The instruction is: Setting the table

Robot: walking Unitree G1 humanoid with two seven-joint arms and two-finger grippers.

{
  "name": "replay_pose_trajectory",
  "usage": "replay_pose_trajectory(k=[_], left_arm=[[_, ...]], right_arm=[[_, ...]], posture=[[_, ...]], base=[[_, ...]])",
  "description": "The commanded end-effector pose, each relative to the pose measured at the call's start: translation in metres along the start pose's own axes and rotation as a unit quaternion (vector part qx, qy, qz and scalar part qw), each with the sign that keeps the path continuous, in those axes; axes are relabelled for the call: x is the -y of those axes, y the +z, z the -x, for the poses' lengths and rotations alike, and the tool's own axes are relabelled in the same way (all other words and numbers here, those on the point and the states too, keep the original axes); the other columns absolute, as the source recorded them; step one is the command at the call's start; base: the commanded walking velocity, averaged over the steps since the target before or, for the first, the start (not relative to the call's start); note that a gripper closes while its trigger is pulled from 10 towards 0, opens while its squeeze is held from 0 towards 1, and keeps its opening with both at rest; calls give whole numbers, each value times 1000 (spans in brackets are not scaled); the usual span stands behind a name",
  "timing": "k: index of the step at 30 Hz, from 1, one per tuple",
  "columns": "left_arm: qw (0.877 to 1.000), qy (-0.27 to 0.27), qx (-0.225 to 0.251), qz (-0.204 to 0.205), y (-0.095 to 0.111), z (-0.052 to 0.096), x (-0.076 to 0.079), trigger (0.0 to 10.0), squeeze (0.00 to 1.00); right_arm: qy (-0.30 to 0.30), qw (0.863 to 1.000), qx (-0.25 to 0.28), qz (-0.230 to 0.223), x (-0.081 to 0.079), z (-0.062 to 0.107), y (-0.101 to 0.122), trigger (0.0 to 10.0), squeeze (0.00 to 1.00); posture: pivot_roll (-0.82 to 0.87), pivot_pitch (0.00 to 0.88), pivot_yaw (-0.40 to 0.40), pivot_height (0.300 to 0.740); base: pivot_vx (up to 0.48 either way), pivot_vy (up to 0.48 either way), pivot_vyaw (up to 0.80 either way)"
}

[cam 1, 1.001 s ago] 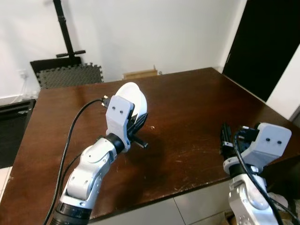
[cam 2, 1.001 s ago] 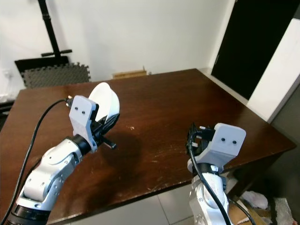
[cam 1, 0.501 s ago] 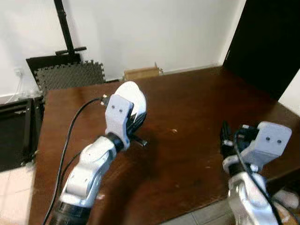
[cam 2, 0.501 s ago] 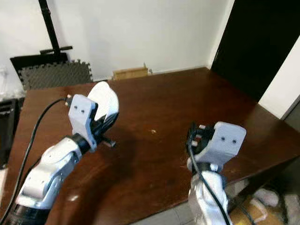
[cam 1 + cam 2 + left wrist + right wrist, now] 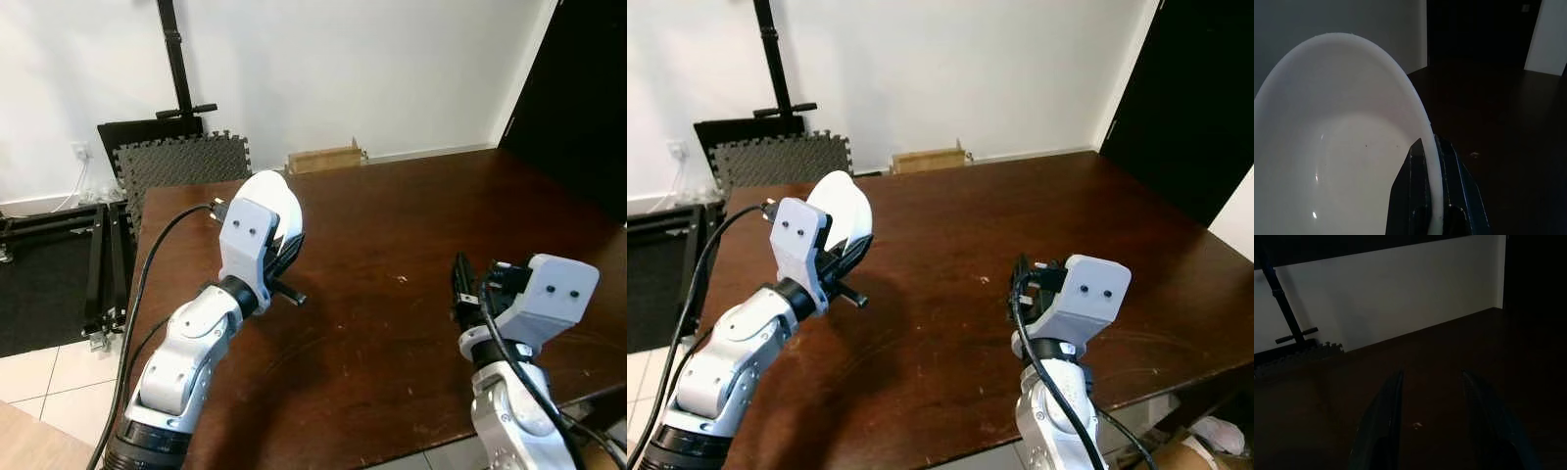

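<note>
Evidently mid-carry, the left gripper [image 5: 1432, 196] pinches the rim of a white bowl [image 5: 277, 208] held tilted above the dark wooden table [image 5: 411, 225], the right gripper [image 5: 1432, 421] hovers spread and empty, and next the bowl likely needs levelling and lowering.

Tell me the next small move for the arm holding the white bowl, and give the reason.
Probably lower the left gripper toward the brown table and level the white bowl. The bowl is pinched by its rim, tilted on edge and held above the tabletop, so it cannot be released yet. The right gripper hovers open over the near edge, holding nothing.
</note>
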State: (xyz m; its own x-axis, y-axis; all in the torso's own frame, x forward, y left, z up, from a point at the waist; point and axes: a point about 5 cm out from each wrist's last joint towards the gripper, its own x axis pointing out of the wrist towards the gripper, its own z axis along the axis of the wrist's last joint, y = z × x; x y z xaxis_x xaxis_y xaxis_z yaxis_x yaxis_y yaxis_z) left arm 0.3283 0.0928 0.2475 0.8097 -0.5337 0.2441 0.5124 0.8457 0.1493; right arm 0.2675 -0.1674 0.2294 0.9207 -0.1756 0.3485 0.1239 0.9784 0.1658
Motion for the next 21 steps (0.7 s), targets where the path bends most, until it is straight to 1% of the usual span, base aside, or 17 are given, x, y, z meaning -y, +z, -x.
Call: replay_pose_trajectory(k=[1,6,9,11,12,13,15,16,17,18,19,20,21], left_arm=[[1000,-5,-6,1,-4,1,3,10000,0],[1000,-3,-7,1,-4,1,2,10000,0],[1000,-2,-7,1,-4,1,2,10000,0],[1000,-12,-14,-10,-4,2,2,10000,0],[999,-32,-32,-28,-6,3,-1,10000,0],[996,-48,-51,-55,-9,5,-6,10000,0],[985,-77,-92,-123,-13,7,-23,10000,0],[981,-85,-104,-143,-13,7,-29,10000,0],[973,-95,-121,-174,-13,6,-39,10000,0],[969,-99,-128,-187,-13,4,-42,10000,0],[969,-99,-128,-187,-13,4,-42,10000,0],[958,-120,-141,-219,-13,1,-44,10000,0],[958,-120,-141,-219,-13,1,-44,10000,0]], right_arm=[[-6,1000,-4,9,4,2,-1,10000,0],[-5,1000,-4,15,4,2,-1,10000,0],[7,999,4,36,2,1,1,10000,0],[11,999,10,48,3,0,2,10000,0],[15,998,17,59,4,-1,6,10000,0],[20,997,24,67,6,-4,10,10000,0],[35,995,42,86,8,-10,20,10000,0],[41,994,48,92,8,-12,23,10000,0],[49,992,56,100,9,-16,28,10000,0],[51,992,59,103,9,-18,30,10000,0],[51,992,59,103,9,-18,30,10000,0],[55,991,64,105,9,-21,33,10000,0],[55,991,64,105,9,-21,33,10000,0]], posture=[[-4,69,38,740],[-4,69,37,740],[-4,69,37,740],[-4,69,37,740],[-6,74,40,740],[-6,74,40,740],[-4,79,36,740],[-4,79,36,740],[-2,87,31,740],[-2,87,31,740],[-2,87,31,740],[9,98,26,740],[9,98,26,740]], base=[[0,0,0],[0,0,0],[0,0,0],[0,0,0],[0,0,0],[0,0,0],[0,0,0],[0,0,0],[0,0,0],[0,0,0],[0,0,0],[0,0,0],[0,0,0]])
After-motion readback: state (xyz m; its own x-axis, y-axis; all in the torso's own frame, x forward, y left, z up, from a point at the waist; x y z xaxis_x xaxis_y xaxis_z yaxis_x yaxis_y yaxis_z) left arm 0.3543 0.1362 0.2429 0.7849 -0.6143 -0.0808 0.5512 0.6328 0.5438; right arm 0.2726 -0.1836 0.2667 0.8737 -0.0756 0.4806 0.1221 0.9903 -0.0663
